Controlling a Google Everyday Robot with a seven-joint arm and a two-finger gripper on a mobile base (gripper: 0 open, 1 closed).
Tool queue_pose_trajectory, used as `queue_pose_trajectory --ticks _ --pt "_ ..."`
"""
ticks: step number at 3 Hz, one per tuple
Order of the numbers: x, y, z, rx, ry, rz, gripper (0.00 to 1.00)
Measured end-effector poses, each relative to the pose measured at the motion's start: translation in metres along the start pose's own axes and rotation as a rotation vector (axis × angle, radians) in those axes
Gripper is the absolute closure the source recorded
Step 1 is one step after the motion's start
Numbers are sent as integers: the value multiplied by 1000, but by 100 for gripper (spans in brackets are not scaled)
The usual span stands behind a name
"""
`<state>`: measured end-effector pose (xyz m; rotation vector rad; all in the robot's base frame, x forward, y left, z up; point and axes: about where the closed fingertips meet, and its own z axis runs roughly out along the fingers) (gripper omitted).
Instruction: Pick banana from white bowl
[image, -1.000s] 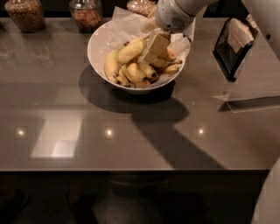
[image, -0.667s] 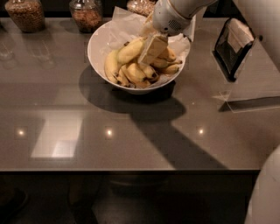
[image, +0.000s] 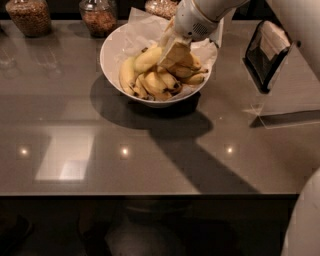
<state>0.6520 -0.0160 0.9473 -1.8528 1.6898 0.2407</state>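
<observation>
The white bowl (image: 111, 60), lined with crumpled white paper, stands at the back middle of the grey table and holds several bananas. The long curved banana (image: 126, 76) lies along the bowl's left inner wall. Smaller bananas with brown marks (image: 165, 82) are piled in the middle and right. My gripper (image: 172, 51) reaches down from the upper right into the bowl. It sits over the middle of the pile, right of the long banana, and hides some fruit beneath it.
Glass jars of brown grains (image: 29, 16) (image: 98, 17) (image: 161, 7) stand along the back edge. A dark framed stand (image: 264, 50) on a clear base stands to the right of the bowl. The table's front edge (image: 150, 194) runs across below.
My gripper is closing over the banana pile. The bowl and bananas look unmoved.
</observation>
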Motion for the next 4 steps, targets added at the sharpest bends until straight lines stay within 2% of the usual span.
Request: queue_pose_trajectory --ticks 1,3,4 --pt "1 5 -9 8 -1 -13 97" --pt "0 24 -45 2 36 -29 100" --pt "4 46 -64 -31 107 -32 100"
